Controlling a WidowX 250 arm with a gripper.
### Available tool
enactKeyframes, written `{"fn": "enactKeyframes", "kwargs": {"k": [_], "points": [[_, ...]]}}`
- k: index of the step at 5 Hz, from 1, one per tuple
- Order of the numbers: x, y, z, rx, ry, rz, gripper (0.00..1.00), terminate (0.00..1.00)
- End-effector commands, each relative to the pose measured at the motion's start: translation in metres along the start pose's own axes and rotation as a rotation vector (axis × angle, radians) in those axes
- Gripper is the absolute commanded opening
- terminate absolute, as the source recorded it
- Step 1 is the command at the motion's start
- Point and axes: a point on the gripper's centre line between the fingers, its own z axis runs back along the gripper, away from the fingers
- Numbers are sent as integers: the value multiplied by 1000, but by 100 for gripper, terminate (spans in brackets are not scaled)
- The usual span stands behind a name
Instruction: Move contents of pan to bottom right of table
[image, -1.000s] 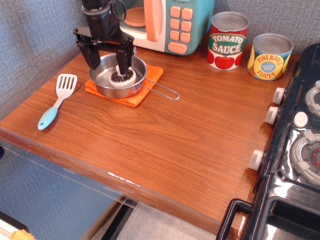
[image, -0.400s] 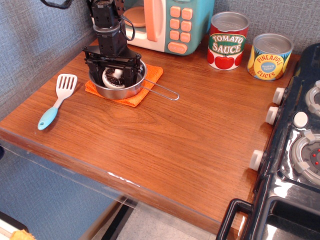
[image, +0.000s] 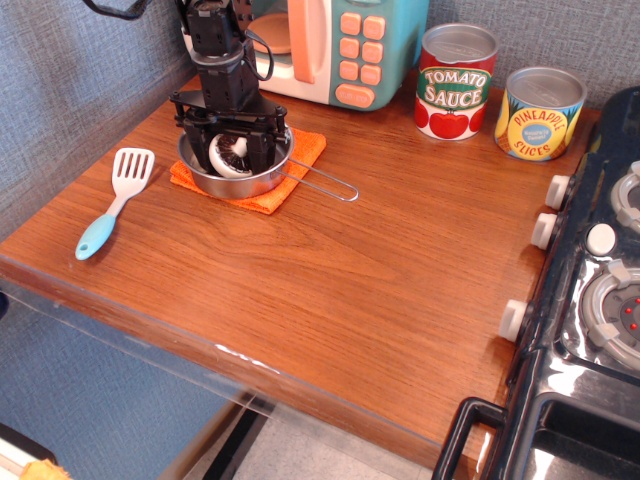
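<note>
The small steel pan (image: 264, 181) sits on an orange cloth (image: 271, 199) at the back left of the wooden table (image: 350, 290), its wire handle pointing right. The toy mushroom (image: 229, 156) is in the pan, tipped on edge with its brown gills showing. My black gripper (image: 231, 152) reaches down into the pan, and its fingers are closed against both sides of the mushroom. The mushroom is still low inside the pan.
A white spatula with a blue handle (image: 113, 202) lies left of the pan. A toy microwave (image: 340, 45) stands behind it. A tomato sauce can (image: 455, 82) and a pineapple can (image: 540, 113) stand at the back right. A black toy stove (image: 600, 300) borders the table's right edge.
The gripper came down from above the pan into it and closed on the mushroom. The mushroom went from lying flat to tipped on edge between the fingers.
</note>
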Motion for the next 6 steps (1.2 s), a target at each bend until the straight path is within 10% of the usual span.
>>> {"fn": "enactKeyframes", "kwargs": {"k": [1,2,6], "points": [[12,-29,75,-7,-215,-114,0,0],[-14,-63,94,-22,-249,-217,0,0],[-91,-133,12,-42,-41,-543,0,0]]}}
